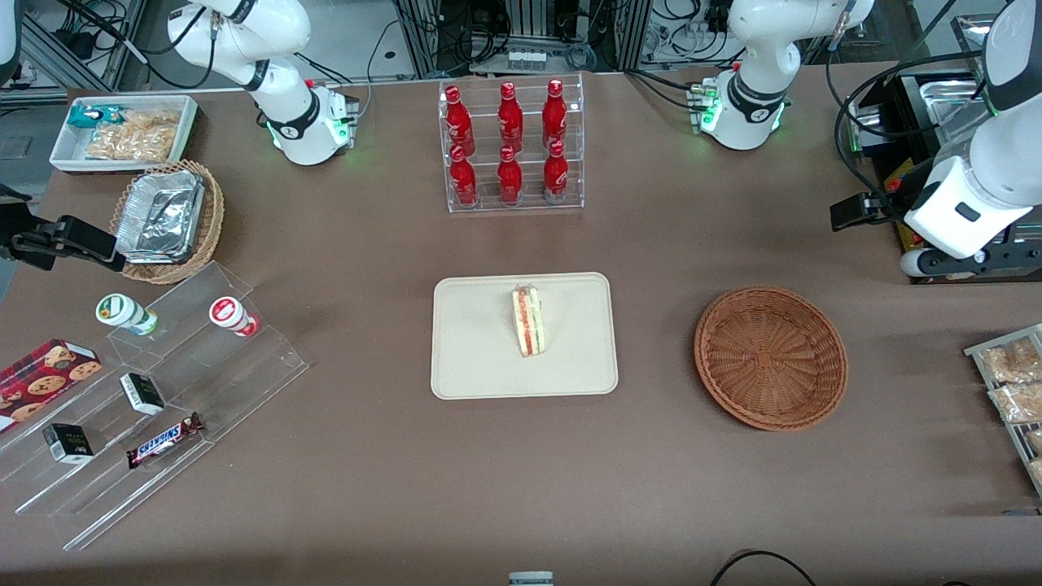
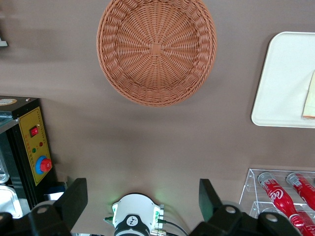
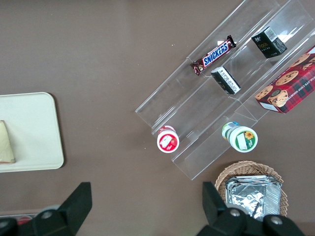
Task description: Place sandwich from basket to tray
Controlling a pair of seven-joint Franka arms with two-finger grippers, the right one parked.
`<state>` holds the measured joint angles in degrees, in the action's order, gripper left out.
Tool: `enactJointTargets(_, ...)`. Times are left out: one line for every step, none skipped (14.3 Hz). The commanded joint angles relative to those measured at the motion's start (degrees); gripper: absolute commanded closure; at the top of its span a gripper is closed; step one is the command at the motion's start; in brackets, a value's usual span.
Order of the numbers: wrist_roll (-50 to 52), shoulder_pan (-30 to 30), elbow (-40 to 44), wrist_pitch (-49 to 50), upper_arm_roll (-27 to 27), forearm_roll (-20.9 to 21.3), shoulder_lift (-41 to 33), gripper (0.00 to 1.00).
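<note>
The sandwich point(image 1: 529, 321) lies on its side on the cream tray point(image 1: 472, 358) in the middle of the table, with its red and green filling showing. The reddish-brown wicker basket point(image 1: 770, 356) sits beside the tray toward the working arm's end and holds nothing. My left gripper point(image 1: 851, 213) hangs high above the table, farther from the front camera than the basket and apart from it. In the left wrist view the gripper point(image 2: 142, 191) is open wide and empty, above bare table, with the basket point(image 2: 156, 49), the tray point(image 2: 283, 83) and an edge of the sandwich point(image 2: 310, 98) in sight.
A clear rack of red bottles point(image 1: 511, 146) stands farther from the front camera than the tray. A black control box point(image 2: 34, 142) and metal trays sit near the gripper. Bagged snacks point(image 1: 1013, 382) lie at the working arm's end. Acrylic steps point(image 1: 163, 391) with snacks lie toward the parked arm's end.
</note>
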<state>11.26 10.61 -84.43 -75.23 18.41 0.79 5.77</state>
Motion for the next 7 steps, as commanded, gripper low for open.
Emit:
enactJointTargets(-0.54, -0.49, 1.98, 1.22, 0.41, 0.09, 0.83, 0.00)
enactJointTargets(-0.54, -2.85, 1.99, 1.22, -2.56, -0.08, 0.83, 0.00)
enactJointTargets(-0.63, -5.83, 1.99, 1.22, -5.81, -0.26, 0.74, 0.00)
enactJointTargets(-0.54, -6.47, 1.99, 1.22, -6.45, -0.26, 0.74, 0.00)
enactJointTargets(-0.54, -6.48, 1.99, 1.22, -6.46, -0.35, 0.74, 0.00)
enactJointTargets(-0.54, -6.48, 1.99, 1.22, -6.46, -0.43, 0.65, 0.00)
enactJointTargets(-0.54, -6.39, 1.99, 1.14, -6.46, -0.44, 0.74, 0.00)
